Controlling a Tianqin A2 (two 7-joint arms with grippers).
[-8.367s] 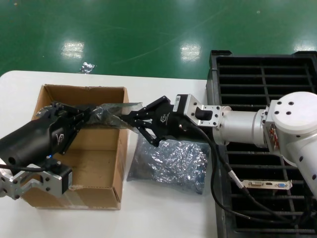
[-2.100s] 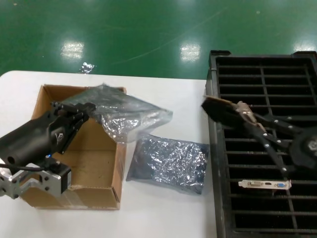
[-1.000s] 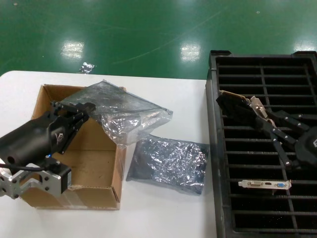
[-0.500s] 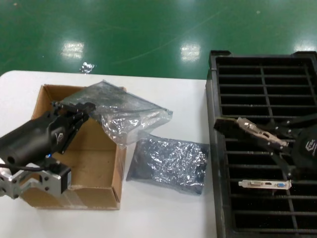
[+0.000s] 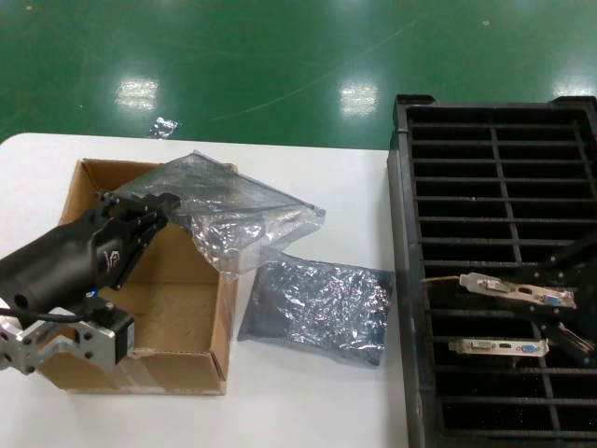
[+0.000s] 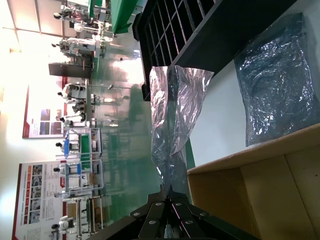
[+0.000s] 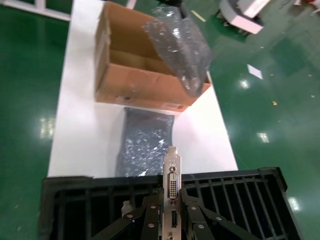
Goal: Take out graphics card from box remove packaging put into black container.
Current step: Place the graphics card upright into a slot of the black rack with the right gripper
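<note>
Graphics card (image 5: 516, 288): held by its silver bracket, edge-down above a slot of the black container (image 5: 560, 121), one slot beyond a second card (image 5: 497, 347) seated nearer the front edge.
Right gripper (image 7: 169, 212): fingers are closed on the card's bracket, over the container's right column.
Packaging (image 5: 244, 210): empty silvery bag, held up over the far right corner of the box (image 5: 207, 313).
Left gripper (image 5: 140, 207): fingers are pinched together on the bag's end, above the box.
Darker bag (image 5: 317, 308): flat on the table (image 5: 308, 411), between box and container.
</note>
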